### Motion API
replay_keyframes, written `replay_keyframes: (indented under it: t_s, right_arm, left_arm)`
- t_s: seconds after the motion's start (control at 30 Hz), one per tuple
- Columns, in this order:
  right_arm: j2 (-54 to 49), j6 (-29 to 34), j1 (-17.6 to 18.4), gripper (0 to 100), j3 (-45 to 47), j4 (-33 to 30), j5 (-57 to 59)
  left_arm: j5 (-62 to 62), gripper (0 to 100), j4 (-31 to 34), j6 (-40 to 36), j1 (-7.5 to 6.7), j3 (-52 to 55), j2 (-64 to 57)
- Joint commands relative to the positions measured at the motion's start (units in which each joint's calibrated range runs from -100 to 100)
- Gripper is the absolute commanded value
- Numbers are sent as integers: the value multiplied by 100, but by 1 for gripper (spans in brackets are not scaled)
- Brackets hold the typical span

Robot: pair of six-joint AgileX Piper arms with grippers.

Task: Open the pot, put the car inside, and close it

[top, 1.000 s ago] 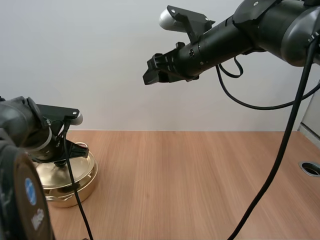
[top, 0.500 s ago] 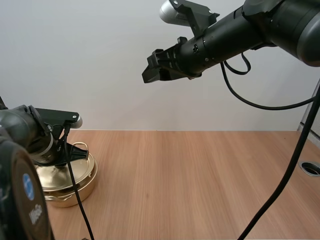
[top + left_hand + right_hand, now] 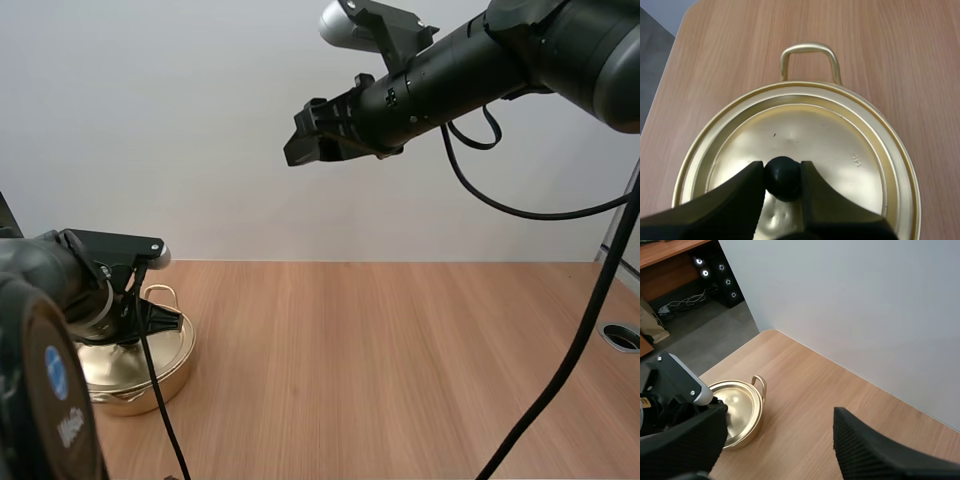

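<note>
A gold pot (image 3: 135,372) stands at the table's left end with its gold lid (image 3: 840,150) on. My left gripper (image 3: 782,167) is down on the lid, its two black fingers pressed against either side of the lid's black knob (image 3: 782,179). In the high view this left gripper (image 3: 160,320) sits over the pot's top. My right gripper (image 3: 300,145) hangs high in the air above the table's middle, far from the pot. In the right wrist view its fingers (image 3: 860,450) stand wide apart with nothing between them, and the pot (image 3: 742,412) lies far below.
The wooden table (image 3: 400,370) stretches to the right of the pot. A round cable hole (image 3: 622,337) sits at its far right edge. The pot's loop handle (image 3: 807,50) points toward the back, close to the table's left edge.
My left gripper has settled lower on the lid. My right arm rose a little and then stayed still.
</note>
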Motion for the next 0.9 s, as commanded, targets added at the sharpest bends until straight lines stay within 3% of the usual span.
replay_keyframes:
  t_s: [0.0, 0.67, 0.77, 0.87]
  right_arm:
    - [-5, 5, -2, 100, 7, 1, 9]
    - [-5, 5, -2, 100, 7, 33, 9]
    - [-5, 5, -2, 100, 7, 33, 9]
    - [-5, 5, -2, 100, 7, 33, 9]
  left_arm:
    - [-105, 0, 35, 3, 3, 40, 2]
    - [-16, 1, 83, -239, 3, 54, 2]
    - [-363, 13, 83, -408, 3, 54, 2]
    - [-638, 39, 109, -398, 3, 54, 2]
